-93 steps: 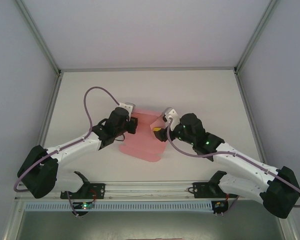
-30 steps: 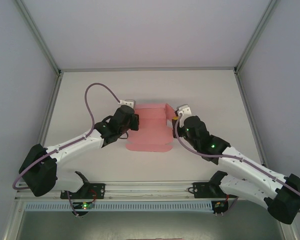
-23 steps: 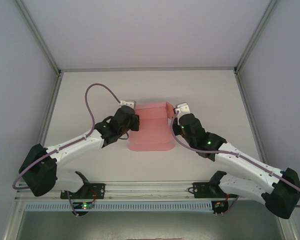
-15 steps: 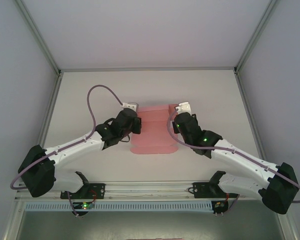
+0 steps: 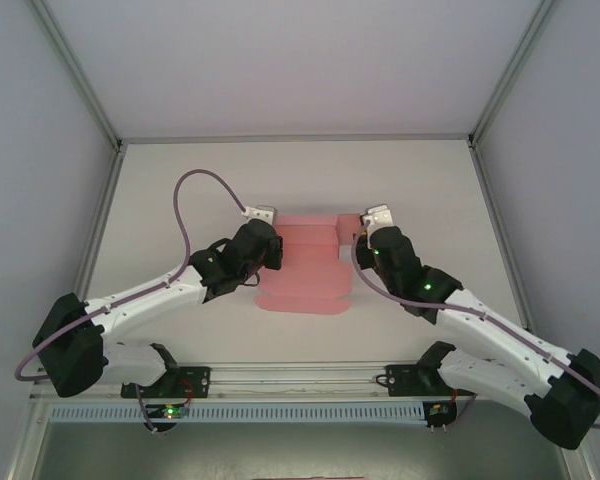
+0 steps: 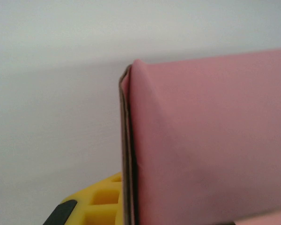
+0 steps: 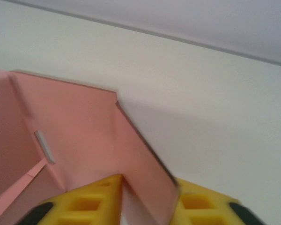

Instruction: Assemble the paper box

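The pink paper box [image 5: 308, 268] lies partly folded in the middle of the table, its far panel raised between the two arms. My left gripper [image 5: 271, 246] is at the box's left end and is shut on a doubled pink edge [image 6: 129, 154]. One yellow finger [image 6: 96, 202] shows beside that edge, and the other is hidden behind the pink panel. At the box's right end, my right gripper [image 5: 364, 238] stands open. Its yellow fingers [image 7: 86, 202] are apart, with a slanted pink side flap [image 7: 145, 159] loose in the gap of the gripper [image 7: 147, 192].
The white table [image 5: 430, 200] runs out to metal frame rails at the left, right and far sides. Grey walls [image 5: 280, 60] rise behind them. Both arm bases and a cable strip [image 5: 300, 410] sit at the near edge.
My right gripper's jaws have parted off the side flap and it has shifted slightly right. The box now sits squarer between the arms. My left gripper stays shut.
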You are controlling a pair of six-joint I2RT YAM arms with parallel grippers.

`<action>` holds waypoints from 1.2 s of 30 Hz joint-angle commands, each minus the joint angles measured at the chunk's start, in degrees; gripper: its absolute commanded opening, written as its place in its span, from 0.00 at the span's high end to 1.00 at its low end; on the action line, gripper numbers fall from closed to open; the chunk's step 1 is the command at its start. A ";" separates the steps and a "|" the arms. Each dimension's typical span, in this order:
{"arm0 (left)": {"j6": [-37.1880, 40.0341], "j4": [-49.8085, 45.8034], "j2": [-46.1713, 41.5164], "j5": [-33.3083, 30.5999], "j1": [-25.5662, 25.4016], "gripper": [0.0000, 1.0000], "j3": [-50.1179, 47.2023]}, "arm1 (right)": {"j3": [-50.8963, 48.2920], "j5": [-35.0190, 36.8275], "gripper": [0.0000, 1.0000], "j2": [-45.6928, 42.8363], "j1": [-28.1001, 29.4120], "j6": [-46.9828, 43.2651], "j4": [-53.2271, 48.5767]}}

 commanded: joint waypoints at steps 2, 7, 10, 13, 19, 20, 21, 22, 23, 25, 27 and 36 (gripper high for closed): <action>2.67 -0.63 -0.41 -3.99 -0.30 1.00 1.86 | -1.68 -14.27 0.56 -5.84 -2.03 -2.52 1.25; 2.89 -0.58 -0.57 -3.87 0.71 1.00 1.27 | -2.16 -6.01 0.38 -14.47 -8.64 0.05 -3.79; 2.68 0.11 -1.11 -3.42 1.19 1.00 0.45 | -2.11 -10.44 0.38 -17.91 -14.84 0.72 -5.98; 2.84 0.90 -1.52 -2.44 1.44 1.00 0.10 | -2.82 -14.40 0.36 -17.98 -20.14 1.33 -6.55; 3.33 0.73 -1.63 -1.64 1.55 1.00 0.36 | -4.06 -35.52 0.38 -11.80 -25.12 -1.39 -2.66; 3.37 0.98 -1.64 -1.26 1.55 1.00 0.39 | -4.08 -39.18 0.38 -10.49 -24.58 -1.65 -1.65; 3.38 1.10 -1.69 -1.03 1.50 1.00 0.46 | -3.97 -41.40 0.37 -9.49 -23.96 -2.18 -0.97; 3.37 1.33 -1.65 -0.80 1.52 1.00 0.45 | -4.03 -43.30 0.37 -8.72 -23.25 -3.16 -0.27; 3.46 1.69 -1.64 -0.42 1.53 1.00 0.46 | -4.21 -45.06 0.36 -8.12 -22.56 -3.76 0.84; 3.44 2.01 -1.39 -0.19 1.51 1.00 0.53 | -5.10 -50.63 0.36 -6.97 -21.80 -4.37 3.71; 3.38 1.51 -0.87 -0.44 1.51 1.00 1.04 | -5.77 -57.56 0.36 -5.79 -20.62 -4.58 6.66; 4.33 1.91 0.47 3.32 1.51 1.00 2.25 | -3.20 -57.96 0.36 2.22 -12.83 -9.35 7.85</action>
